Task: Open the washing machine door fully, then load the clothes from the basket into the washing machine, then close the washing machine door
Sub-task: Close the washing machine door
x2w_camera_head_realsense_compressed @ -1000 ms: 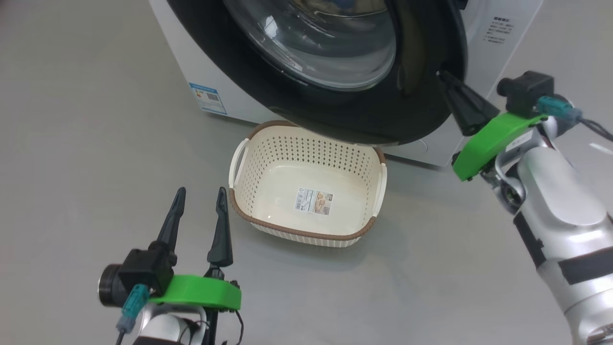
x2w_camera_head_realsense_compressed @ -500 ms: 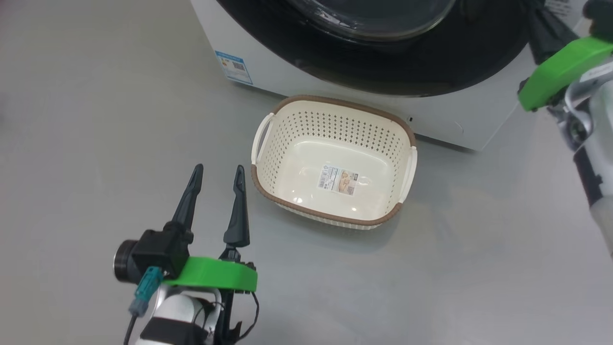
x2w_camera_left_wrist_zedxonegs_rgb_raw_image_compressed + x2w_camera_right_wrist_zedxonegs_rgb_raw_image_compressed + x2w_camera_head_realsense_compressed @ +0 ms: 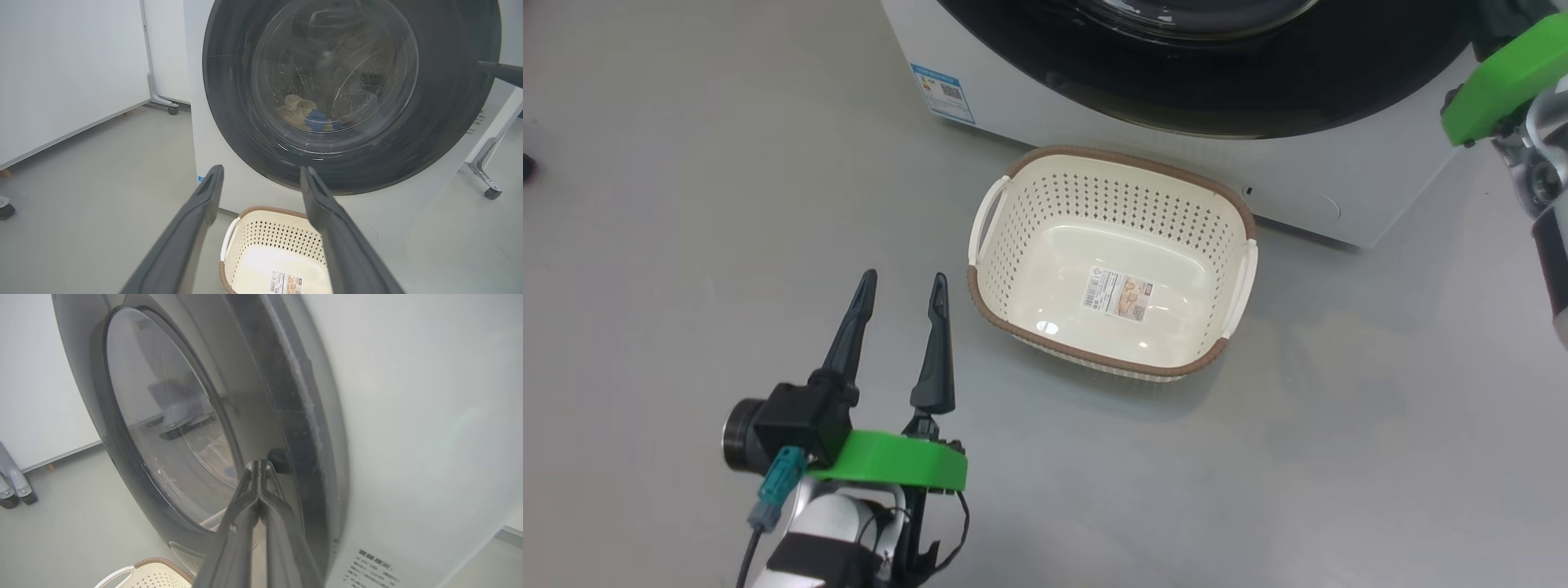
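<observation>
Washing machine door (image 3: 351, 81): up against the white front of the washing machine (image 3: 1013, 114), or very nearly; whether it is latched cannot be told.
Clothes (image 3: 304, 115): in the drum, seen through the door.
Basket (image 3: 1045, 196): empty, on the floor (image 3: 686, 204) just in front of the machine.
Right gripper (image 3: 260, 463): fingers pressed together, holding nothing, tips at the door's black rim.
Left gripper (image 3: 904, 278): spread wide, empty, beside the basket.
Progress: loading looks done; by this view, only the door's final closing is left.

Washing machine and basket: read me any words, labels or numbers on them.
Blue label sticker on the washing machine front corner: too small to read.
Paper sticker on the basket bottom: too small to read.
Dark printed lines on the washing machine side: blurred, unreadable.
</observation>
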Robot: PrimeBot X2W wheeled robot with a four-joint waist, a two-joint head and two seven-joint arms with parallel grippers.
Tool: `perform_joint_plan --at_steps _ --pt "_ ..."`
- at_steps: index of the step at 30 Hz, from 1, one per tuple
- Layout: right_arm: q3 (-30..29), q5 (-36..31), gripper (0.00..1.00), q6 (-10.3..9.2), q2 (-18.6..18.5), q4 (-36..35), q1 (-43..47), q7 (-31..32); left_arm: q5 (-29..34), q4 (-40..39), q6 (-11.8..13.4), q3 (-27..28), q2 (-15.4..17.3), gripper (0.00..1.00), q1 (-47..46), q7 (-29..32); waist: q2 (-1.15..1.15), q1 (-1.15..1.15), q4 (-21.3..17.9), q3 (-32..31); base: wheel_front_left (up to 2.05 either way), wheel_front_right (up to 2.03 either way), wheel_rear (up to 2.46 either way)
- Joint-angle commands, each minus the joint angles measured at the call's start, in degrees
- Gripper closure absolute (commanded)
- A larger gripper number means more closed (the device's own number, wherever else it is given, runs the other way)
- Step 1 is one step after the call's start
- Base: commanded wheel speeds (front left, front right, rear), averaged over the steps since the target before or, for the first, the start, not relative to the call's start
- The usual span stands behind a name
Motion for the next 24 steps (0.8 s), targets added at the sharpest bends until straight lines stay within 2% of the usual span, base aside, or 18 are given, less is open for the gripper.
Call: perform_joint_plan --at_steps 1,9,17,24 --pt "-0.3 -0.2 1.0 -0.26 0.3 -2.2 -2.1 -0.5 0.3 -1.6 -0.2 1.9 0.4 0.0 -1.7 -0.6 0.0 0.0 -0.2 -0.1 0.0 0.0 0.0" --pt "5.2 2.3 1.0 -0.26 3.2 -9.1 3.9 -0.5 1.1 -0.7 -0.2 2.8 0.4 0.0 -1.4 -0.6 0.0 0.0 -2.6 -1.6 0.0 0.0 0.0" --pt "8.6 5.4 1.0 -0.26 3.5 -19.2 14.0 -0.5 2.5 0.6 -1.0 4.3 0.4 0.0 -0.5 -0.6 0.0 0.0 -6.5 -4.5 0.0 0.0 0.0" --pt "7.5 5.5 1.0 -0.26 3.9 -29.2 25.0 -0.5 3.1 1.6 -1.7 5.5 0.6 0.0 0.3 -0.6 0.0 0.0 -10.0 -6.9 0.0 0.0 0.0"
